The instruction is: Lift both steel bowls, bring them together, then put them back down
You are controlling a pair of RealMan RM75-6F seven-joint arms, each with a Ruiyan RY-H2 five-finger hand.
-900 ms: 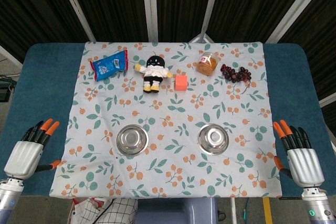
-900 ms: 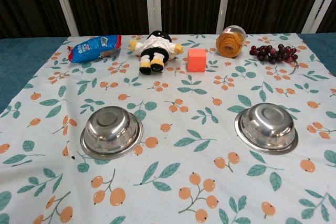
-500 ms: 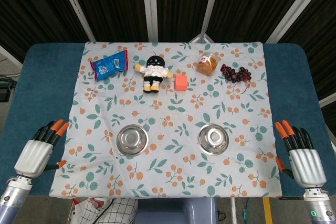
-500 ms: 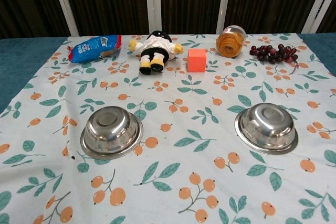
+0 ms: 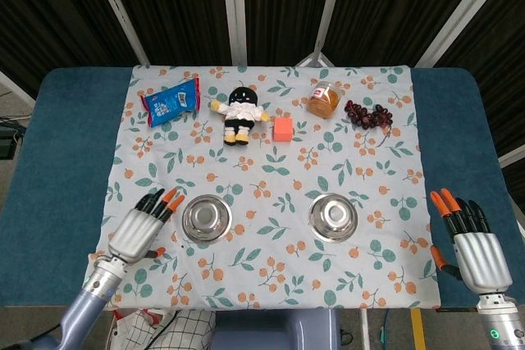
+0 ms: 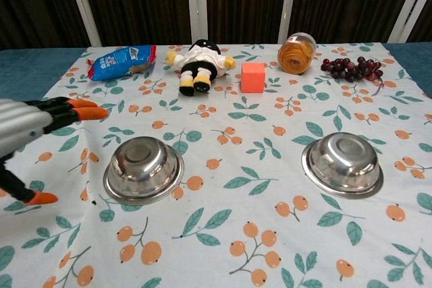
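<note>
both steel bowls sit upside down on the leaf-and-berry tablecloth [image 5: 271,178], near your edge of the table: the left steel bowl [image 5: 207,217] and the right steel bowl [image 5: 332,216], well apart from each other. your left hand [image 5: 141,231] is just beside the left bowl, on its left, fingers spread and holding nothing; the chest view shows its fingertips [image 6: 86,109] pointing across above the cloth, not touching the rim. your right hand [image 5: 472,243] hangs off the right edge of the cloth, well apart from its bowl, fingers open and empty too. expect these bowls to be light, stiff and slick; polished metal gives little friction, so a squeeze on the rounded wall will likely slip. the flat rolled rim is the best place to hold: fingers under the lip from the outer side. they should not break, but they may clang or skid if bumped, so bring them together gently. the far row, snack packet [image 5: 171,102], plush doll [image 5: 239,114], orange cube [image 5: 283,128], jar [image 5: 325,99] and grapes [image 5: 369,114], is well clear of your path.
</note>
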